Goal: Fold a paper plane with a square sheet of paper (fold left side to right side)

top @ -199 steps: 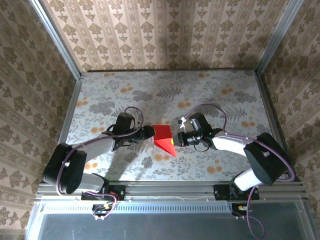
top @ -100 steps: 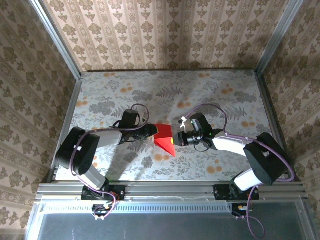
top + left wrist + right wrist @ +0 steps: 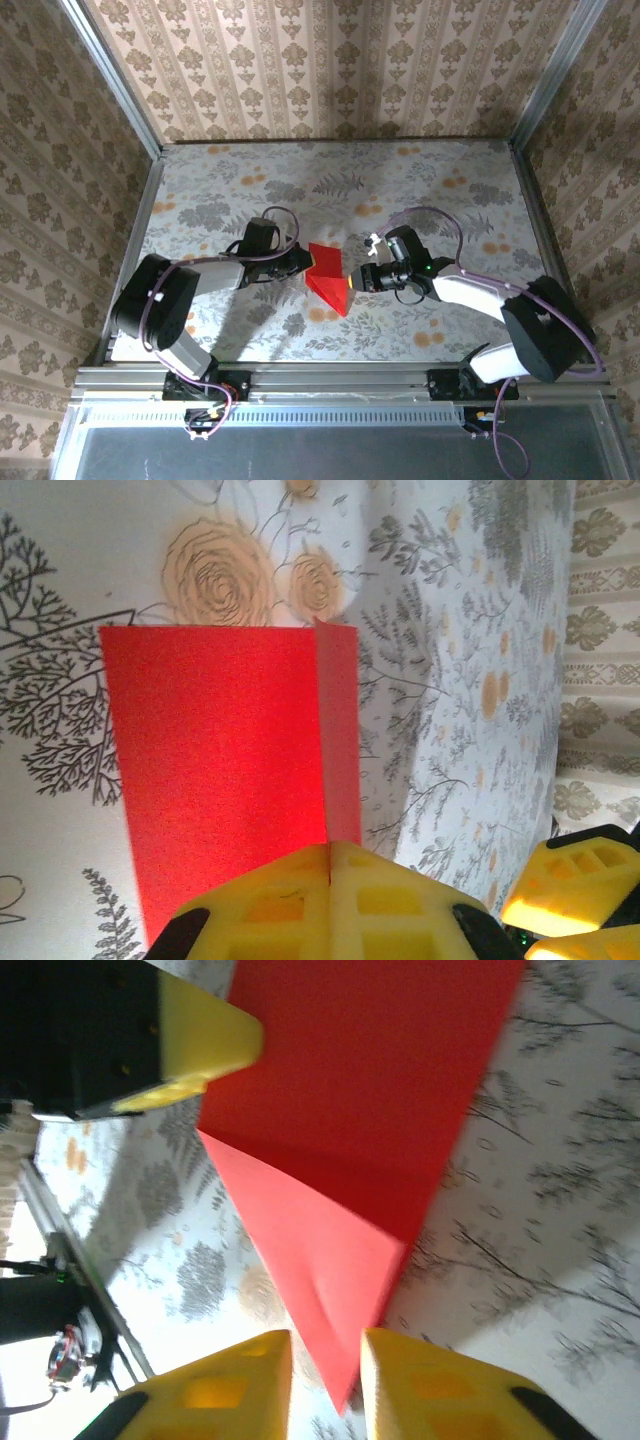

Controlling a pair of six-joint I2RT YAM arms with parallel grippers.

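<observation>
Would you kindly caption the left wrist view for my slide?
Left gripper pinching the near edge of the folded red paper on the flowered table.

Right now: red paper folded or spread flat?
Folded. From above the red paper is a pointed wedge, not a square; the left wrist view shows a creased flap running into the shut left gripper.
</observation>
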